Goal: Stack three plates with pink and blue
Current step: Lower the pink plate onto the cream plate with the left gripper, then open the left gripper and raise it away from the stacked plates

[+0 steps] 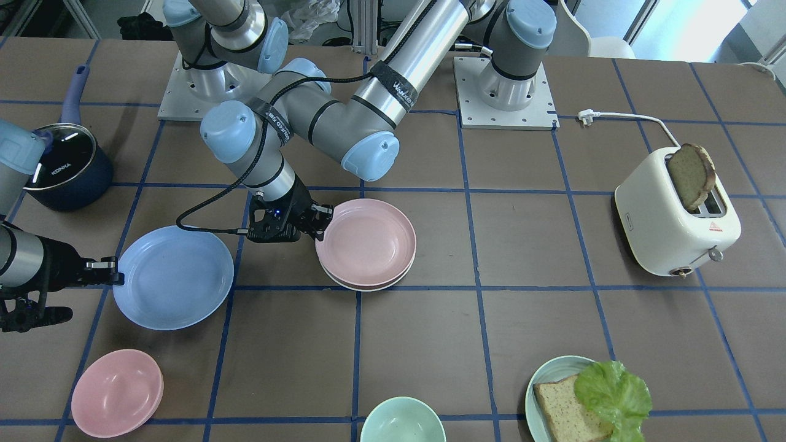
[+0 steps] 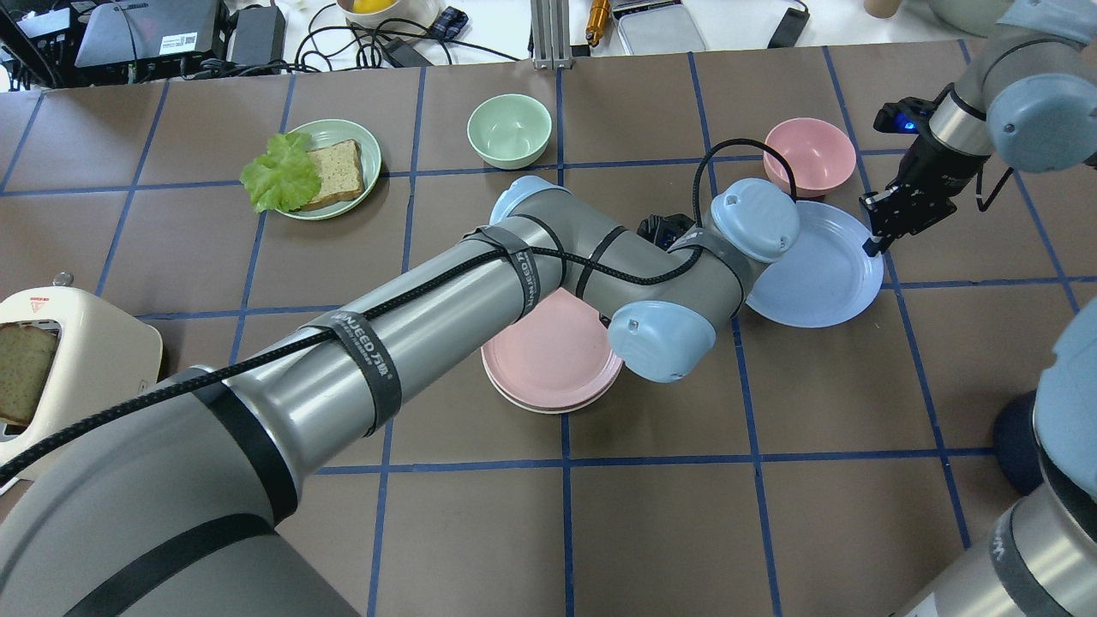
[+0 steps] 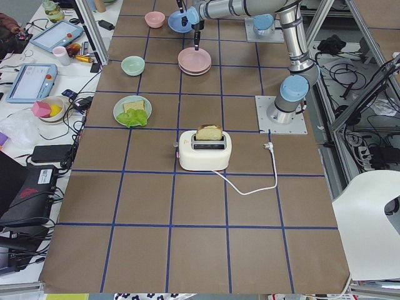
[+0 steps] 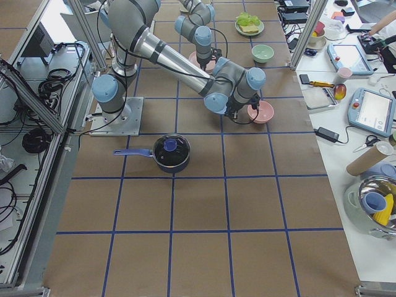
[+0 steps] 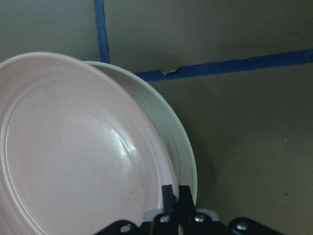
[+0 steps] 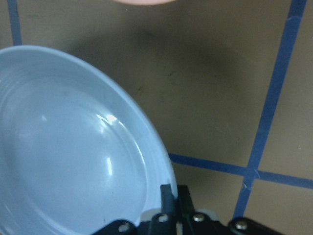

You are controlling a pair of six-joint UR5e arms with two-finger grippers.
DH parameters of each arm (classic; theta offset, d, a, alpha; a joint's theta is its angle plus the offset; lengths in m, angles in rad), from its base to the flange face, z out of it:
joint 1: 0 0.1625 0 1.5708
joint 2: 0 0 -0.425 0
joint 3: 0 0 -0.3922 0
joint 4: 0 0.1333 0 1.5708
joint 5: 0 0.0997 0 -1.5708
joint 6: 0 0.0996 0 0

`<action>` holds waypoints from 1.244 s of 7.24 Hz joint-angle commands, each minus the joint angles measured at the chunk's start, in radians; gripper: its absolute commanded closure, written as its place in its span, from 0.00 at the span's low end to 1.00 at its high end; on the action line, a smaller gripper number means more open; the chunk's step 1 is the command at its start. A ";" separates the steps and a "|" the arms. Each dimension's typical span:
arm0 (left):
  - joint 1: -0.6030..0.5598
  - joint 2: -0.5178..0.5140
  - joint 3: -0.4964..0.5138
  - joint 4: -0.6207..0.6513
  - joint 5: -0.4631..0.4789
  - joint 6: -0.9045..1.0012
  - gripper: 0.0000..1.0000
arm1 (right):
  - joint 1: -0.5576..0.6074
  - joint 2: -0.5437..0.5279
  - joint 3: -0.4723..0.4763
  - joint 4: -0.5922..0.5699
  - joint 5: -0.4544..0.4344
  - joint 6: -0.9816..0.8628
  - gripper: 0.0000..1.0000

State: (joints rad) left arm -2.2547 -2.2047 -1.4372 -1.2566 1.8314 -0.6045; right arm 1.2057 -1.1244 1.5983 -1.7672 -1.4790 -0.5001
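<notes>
Closest to the left wrist lens, the left fingers (image 5: pixel 169 198) are pinched nearly together on the rim of the pink plate (image 5: pixel 73 156), which lies on a paler plate (image 5: pixel 168 129) near the middle of the tabletop (image 1: pixel 540 319); the overhead view hides this grip behind the arm. The right fingers (image 6: pixel 167 196) likewise clamp the rim of the blue plate (image 6: pixel 63 147), toward the end on the robot's right. Brown panels carry a blue tape grid, and a bench (image 3: pixel 15 56) of screens and cables lines the operators' edge.

KONKA on dark blue saucepan (image 1: pixel 73 179); WANJEED on black cable strap (image 1: pixel 402 86), left arm (image 1: pixel 344 116).
</notes>
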 commanded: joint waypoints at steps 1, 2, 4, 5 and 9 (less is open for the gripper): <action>0.007 0.000 0.001 -0.029 0.008 0.024 0.88 | 0.000 0.001 0.002 0.000 0.002 0.000 1.00; 0.010 -0.001 0.001 -0.029 0.014 0.049 0.34 | 0.000 0.000 0.002 0.000 0.002 0.002 1.00; 0.012 0.000 0.015 -0.026 -0.001 0.048 0.06 | 0.003 -0.003 0.003 0.000 0.022 0.005 1.00; 0.015 0.002 0.046 -0.033 0.000 0.048 0.04 | 0.003 -0.005 0.003 0.000 0.022 0.006 1.00; 0.090 0.077 0.179 -0.206 0.005 0.063 0.02 | 0.011 -0.008 0.018 0.024 0.057 0.009 1.00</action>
State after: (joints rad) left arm -2.1965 -2.1594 -1.2886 -1.3953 1.8333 -0.5528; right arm 1.2139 -1.1305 1.6061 -1.7567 -1.4484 -0.4915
